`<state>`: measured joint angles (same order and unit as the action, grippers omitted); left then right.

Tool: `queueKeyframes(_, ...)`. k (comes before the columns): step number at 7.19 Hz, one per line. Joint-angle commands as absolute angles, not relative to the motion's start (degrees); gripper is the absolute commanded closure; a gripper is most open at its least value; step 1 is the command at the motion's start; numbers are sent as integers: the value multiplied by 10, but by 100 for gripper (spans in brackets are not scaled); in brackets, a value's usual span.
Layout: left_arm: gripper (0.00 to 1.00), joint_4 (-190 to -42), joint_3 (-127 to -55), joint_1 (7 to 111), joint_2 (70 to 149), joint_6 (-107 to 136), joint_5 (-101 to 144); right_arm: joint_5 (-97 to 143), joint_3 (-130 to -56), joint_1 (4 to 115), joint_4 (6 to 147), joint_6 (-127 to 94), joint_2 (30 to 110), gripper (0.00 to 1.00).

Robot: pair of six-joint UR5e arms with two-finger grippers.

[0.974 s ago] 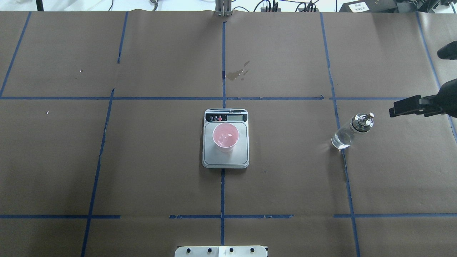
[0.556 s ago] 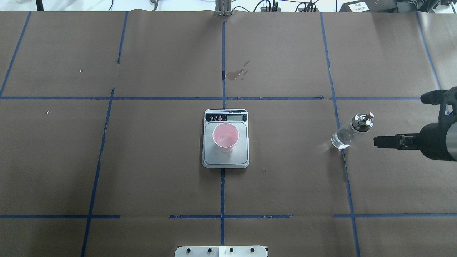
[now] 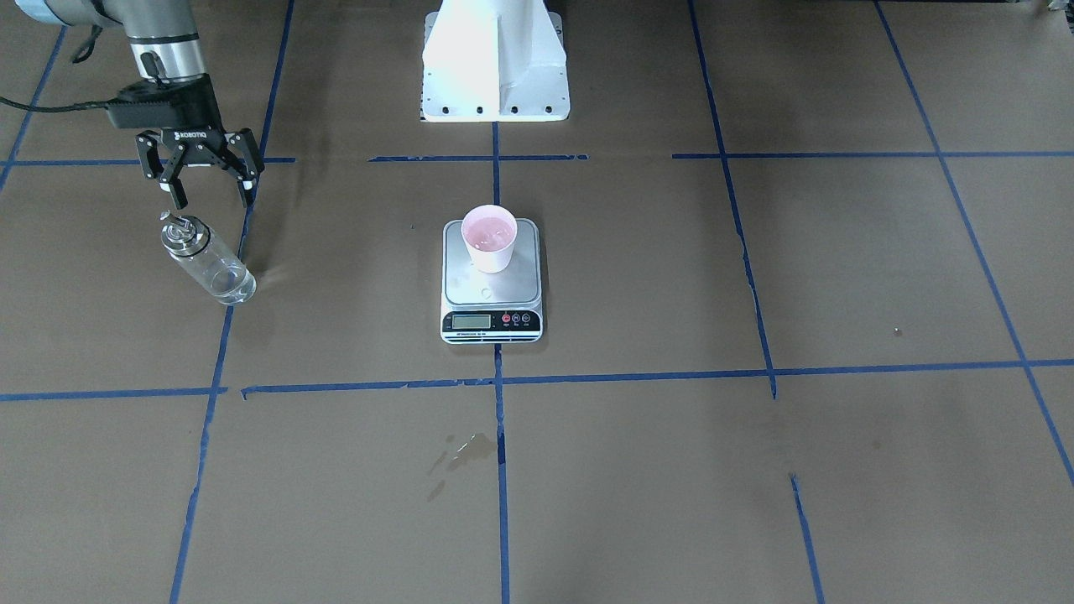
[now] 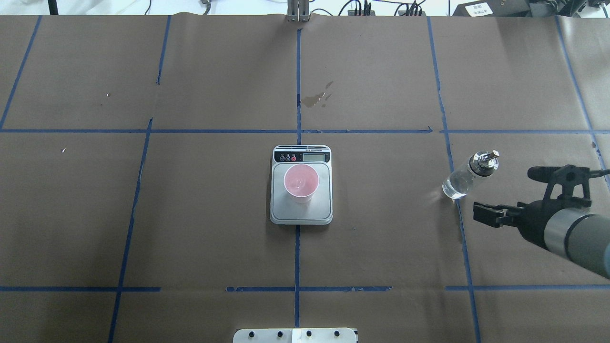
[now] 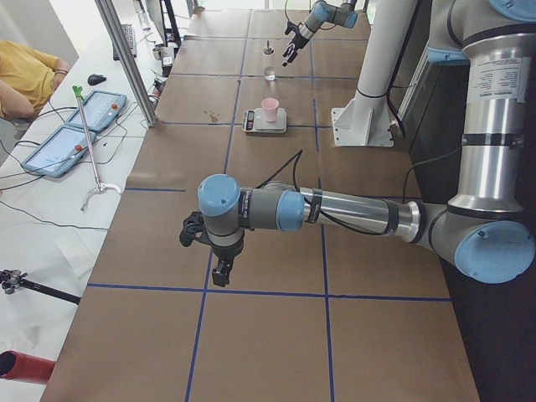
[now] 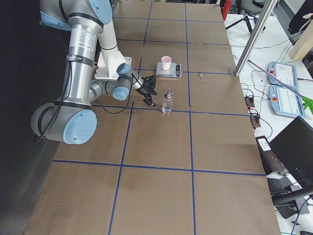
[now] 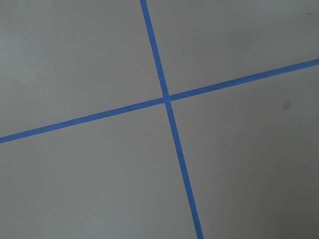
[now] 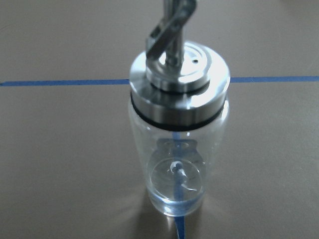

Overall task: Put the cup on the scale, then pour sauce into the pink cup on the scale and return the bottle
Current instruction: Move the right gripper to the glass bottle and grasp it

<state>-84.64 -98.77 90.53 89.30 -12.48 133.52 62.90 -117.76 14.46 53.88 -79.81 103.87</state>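
Note:
The cup (image 4: 301, 181), pink inside, stands upright on the steel platform of the scale (image 4: 301, 213) at the table's middle; the cup (image 3: 489, 237) also shows from the front. The clear glass bottle (image 4: 469, 175) stands upright on the paper to the right, free of any grip. A little clear sauce (image 8: 177, 196) lies at the bottom of the bottle (image 8: 179, 139). My right gripper (image 3: 214, 200) is open, just behind the bottle (image 3: 205, 260) on the robot's side. My left gripper (image 5: 216, 251) hovers over bare paper far from the scale; I cannot tell its state.
A wet stain (image 4: 319, 97) marks the paper beyond the scale. Blue tape lines cross below the left wrist (image 7: 167, 98). The robot's white pedestal (image 3: 495, 59) stands behind the scale. A side bench with tablets (image 5: 75, 126) and a seated person (image 5: 25, 71) lies past the far edge.
My right gripper has swung from the far side of the bottle toward the robot's side and slightly closer to it. Bottle, cup and scale have not moved.

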Motion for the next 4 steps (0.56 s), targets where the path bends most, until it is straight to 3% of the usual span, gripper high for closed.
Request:
queueKeyframes(1,0,-846,-988,905,893,-125,1336,573,-1097,134,484,-799,1015,0)
queueKeyframes(4,0,-846,-988,905,893,-125,1336,548,-1086,135,483,-793,1005,0)
